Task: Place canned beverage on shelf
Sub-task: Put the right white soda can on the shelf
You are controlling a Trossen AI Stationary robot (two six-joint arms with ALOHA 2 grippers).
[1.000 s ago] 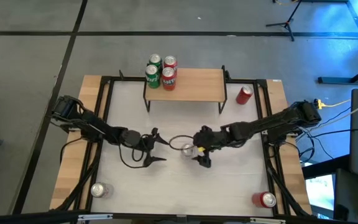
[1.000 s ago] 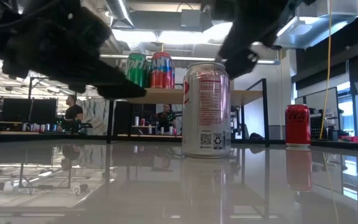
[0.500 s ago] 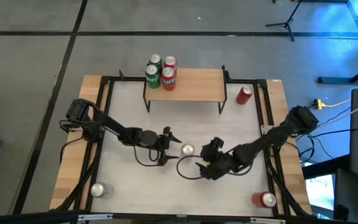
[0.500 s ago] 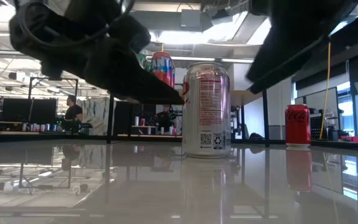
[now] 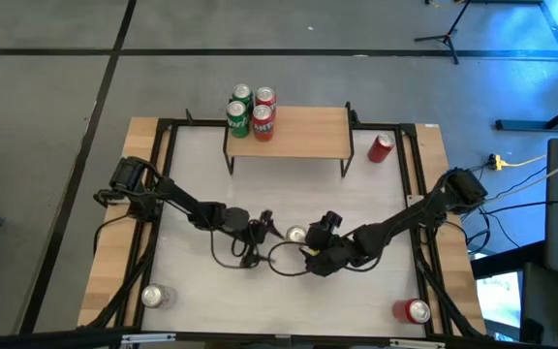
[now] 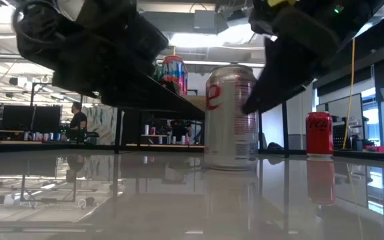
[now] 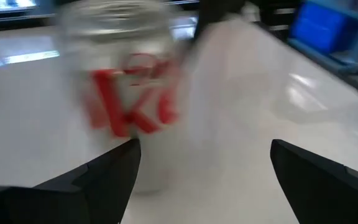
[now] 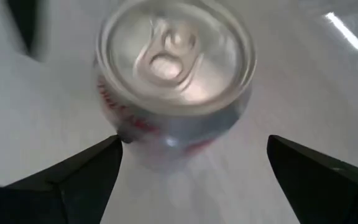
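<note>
Near the table's middle stands an upright silver can with red lettering (image 5: 295,234), free of both arms. The left gripper (image 5: 257,239), spread wide, sits just to its left, probably lining up a side grasp. The right gripper (image 5: 318,244), also spread, hovers just right. At the far edge, the light-wood shelf on black legs (image 5: 303,134) carries four green and red cans (image 5: 252,111) at its left end, leaving room rightward.
</note>
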